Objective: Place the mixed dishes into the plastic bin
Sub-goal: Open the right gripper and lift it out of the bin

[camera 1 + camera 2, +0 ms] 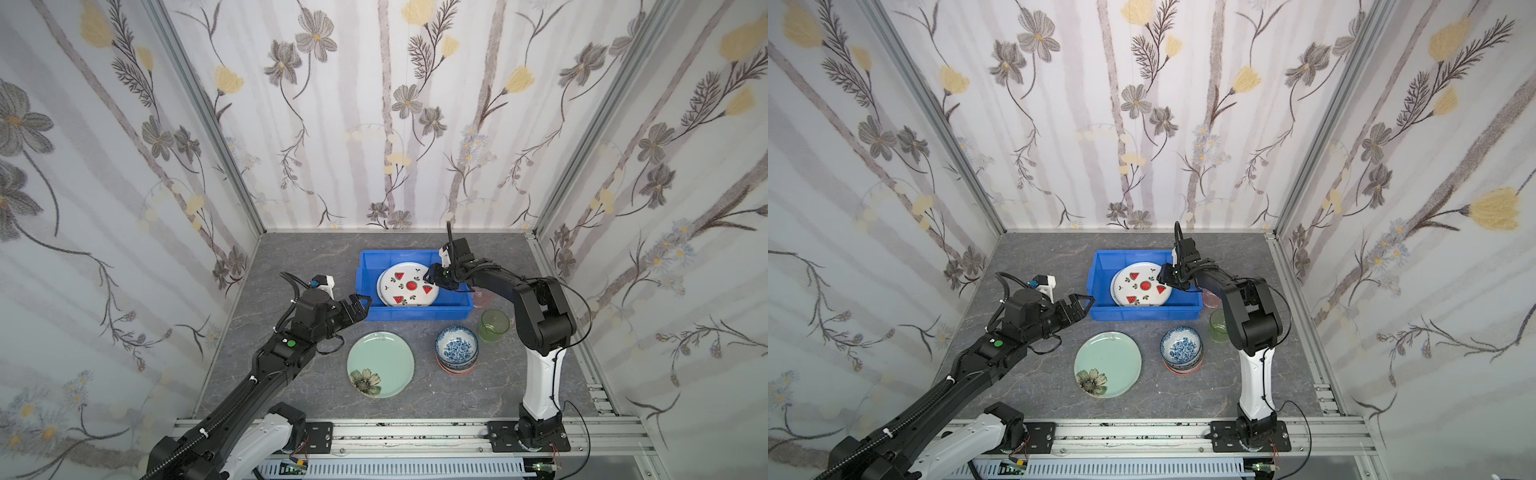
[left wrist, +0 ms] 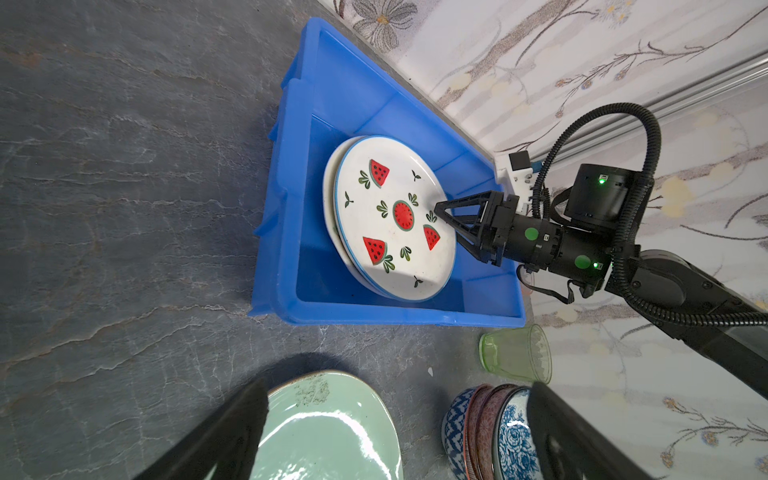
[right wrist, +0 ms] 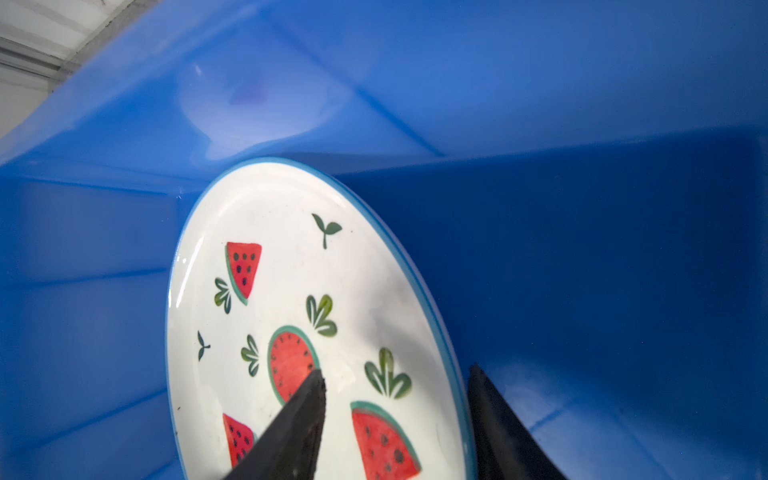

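The right tool (image 1: 431, 279) is half open around the rim of the watermelon plate (image 1: 405, 286). That plate leans on a cream plate (image 2: 329, 191) in the blue bin (image 1: 415, 318), and a bump could make it slide and clatter. The left tool (image 1: 365, 306) is wide and empty. I count three plates, with the green plate (image 1: 380, 365) out on the desk (image 1: 291, 266), about four stacked bowls (image 1: 456, 351) and two cups (image 1: 493, 325).

A grey veined tabletop (image 1: 291, 257) lies bare in patches. Flowered wallpaper panels (image 1: 374, 124) rise behind and beside it. An aluminium rail (image 1: 415, 434) runs along its near edge.
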Controlling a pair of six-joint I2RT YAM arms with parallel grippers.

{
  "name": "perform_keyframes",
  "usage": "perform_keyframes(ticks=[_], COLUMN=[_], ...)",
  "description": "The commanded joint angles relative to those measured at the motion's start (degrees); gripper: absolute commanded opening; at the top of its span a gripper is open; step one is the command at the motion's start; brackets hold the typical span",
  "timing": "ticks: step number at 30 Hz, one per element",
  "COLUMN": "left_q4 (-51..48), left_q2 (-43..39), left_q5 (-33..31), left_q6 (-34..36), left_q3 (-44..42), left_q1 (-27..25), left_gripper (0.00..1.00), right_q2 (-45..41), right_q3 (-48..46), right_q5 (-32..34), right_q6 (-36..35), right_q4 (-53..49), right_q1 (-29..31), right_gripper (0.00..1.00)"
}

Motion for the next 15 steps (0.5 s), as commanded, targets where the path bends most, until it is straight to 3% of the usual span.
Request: perform_keyframes(ticks=[1,11,15], left_q4=[0.39,-0.64,-3.71], left_q2=[-0.12,-0.52,-1.62], left_q5=[-0.15,-2.81,-5.06], left_q6=[0.68,0.83,1.03], left_q3=[-0.06,-1.96,-2.43], left_q1=[0.08,0.05,0.07], left_gripper=[1.0,1.0,1.0], right_q2=[0.35,-5.98,-11.01], right_q3=[0.62,-1.29,-2.94], right_q5=[-0.18,5.52,7.03], right_q6=[-0.66,-2.09,-3.04], right_q4=[0.97,0.49,0.26], right_q1=[0.23,0.23,0.27], right_gripper=[0.55,0.6,0.76])
